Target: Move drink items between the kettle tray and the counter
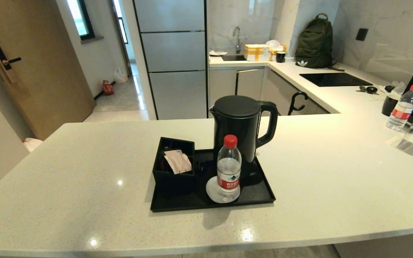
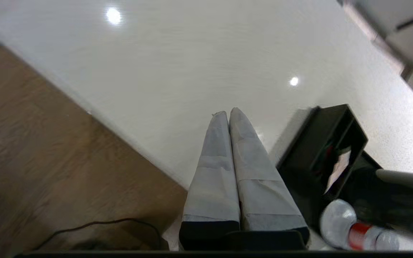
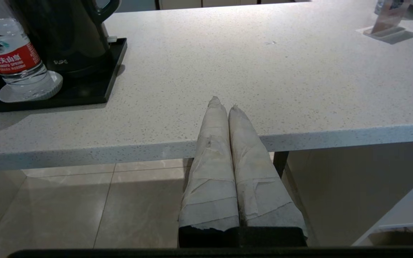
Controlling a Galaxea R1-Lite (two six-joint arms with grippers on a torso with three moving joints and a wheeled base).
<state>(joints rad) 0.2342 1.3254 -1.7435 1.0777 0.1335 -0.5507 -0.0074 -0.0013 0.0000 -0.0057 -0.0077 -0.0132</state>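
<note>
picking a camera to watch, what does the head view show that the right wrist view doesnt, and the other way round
Only the head view shows the compartmented box holding the pink sachet, the kettle's lid and the second bottle. Only the right wrist view shows the right tool, shut, short of the counter's edge. Both show the kettle, the red-capped bottle on its white coaster, the tray and the counter.

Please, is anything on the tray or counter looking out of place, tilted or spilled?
Nothing is spilled or damaged. The kettle and bottle stand upright on the tray. Only the sachet leans crookedly, sticking out of the box.
</note>
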